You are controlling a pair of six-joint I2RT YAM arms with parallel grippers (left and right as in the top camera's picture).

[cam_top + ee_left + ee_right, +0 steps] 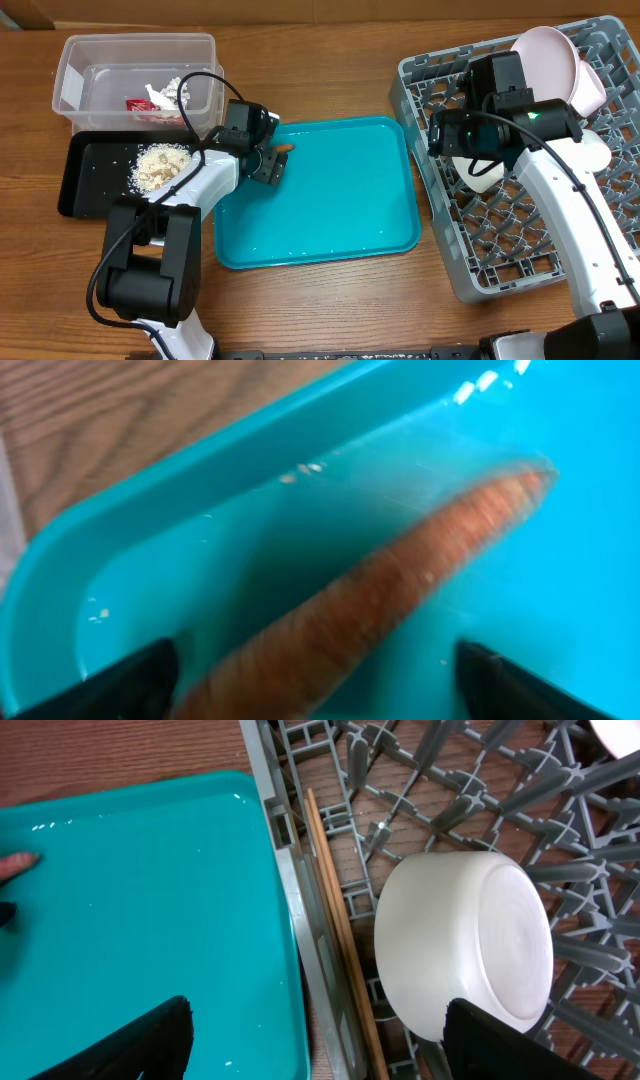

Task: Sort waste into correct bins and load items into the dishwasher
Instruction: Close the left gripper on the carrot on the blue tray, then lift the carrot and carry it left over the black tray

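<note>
Bowl: white bowl (465,945) sits upside down in the grey dish rack (560,800), right.
Chopsticks: wooden chopsticks (335,930) lie along its left wall.
Tray: teal tray (140,920), left of rack.

Setting: robotics test bench staged as a kitchen station. Indicators: black-and-white left robot arm (150,250) and right robot arm (580,230) at a wood-grain worktop (330,60) that carries a grey plastic lattice dish rack (470,240) and a teal rectangular plastic tray (330,200).

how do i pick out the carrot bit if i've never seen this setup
Start at the teal plastic tray in the middle of the wooden table. Near its upper left corner, at the open left gripper, lies a small orange tapered carrot piece. It is the only orange thing there.
</note>
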